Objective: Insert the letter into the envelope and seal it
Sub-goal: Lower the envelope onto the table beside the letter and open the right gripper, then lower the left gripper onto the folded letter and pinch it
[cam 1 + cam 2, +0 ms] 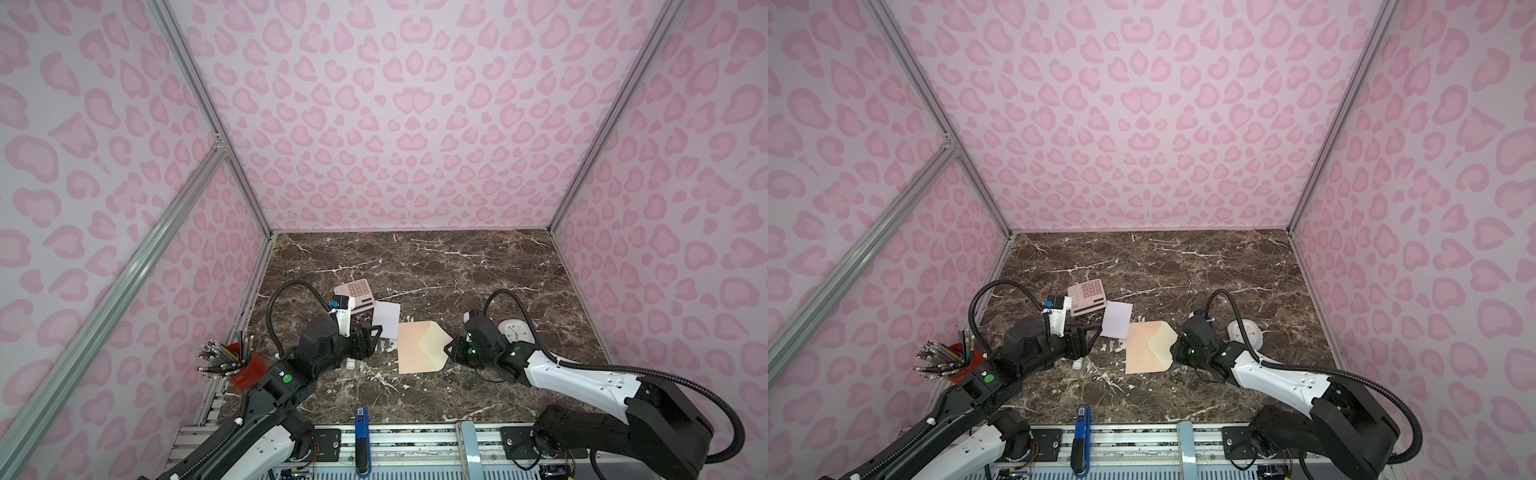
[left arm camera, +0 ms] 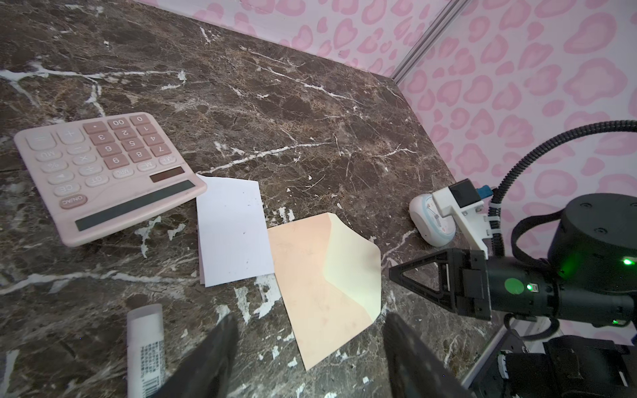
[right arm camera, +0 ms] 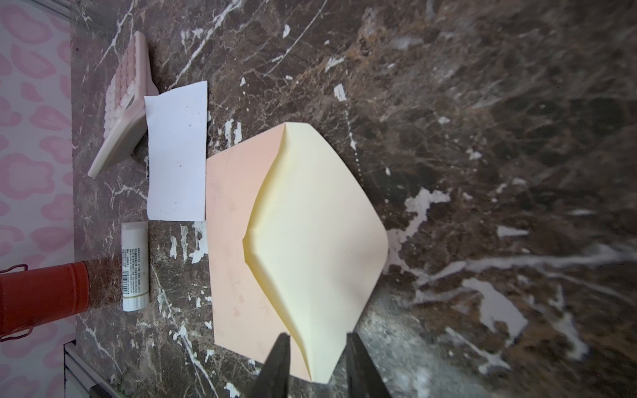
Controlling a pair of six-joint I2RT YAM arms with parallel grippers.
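The peach envelope (image 1: 409, 353) (image 2: 310, 296) (image 3: 231, 262) lies flat mid-table, its cream flap (image 1: 434, 344) (image 3: 317, 224) lifted and pointing toward the right arm. The white letter (image 1: 386, 318) (image 2: 231, 227) (image 3: 175, 151) lies flat just beyond the envelope's far-left corner, one corner against the calculator. My right gripper (image 1: 451, 351) (image 3: 317, 336) is low at the flap's near corner; its jaws stand apart on either side of that corner without pinching it. My left gripper (image 1: 368, 343) (image 2: 310, 320) hangs open high to the left of the letter, holding nothing.
A pink calculator (image 1: 355, 295) (image 2: 103, 172) sits behind the letter. A white glue stick (image 1: 351, 365) (image 3: 135, 265) lies under the left arm. A red pencil cup (image 1: 245, 365) stands at the left wall, a small white clock (image 1: 515, 332) behind the right wrist, and a blue tool (image 1: 361, 436) on the front rail.
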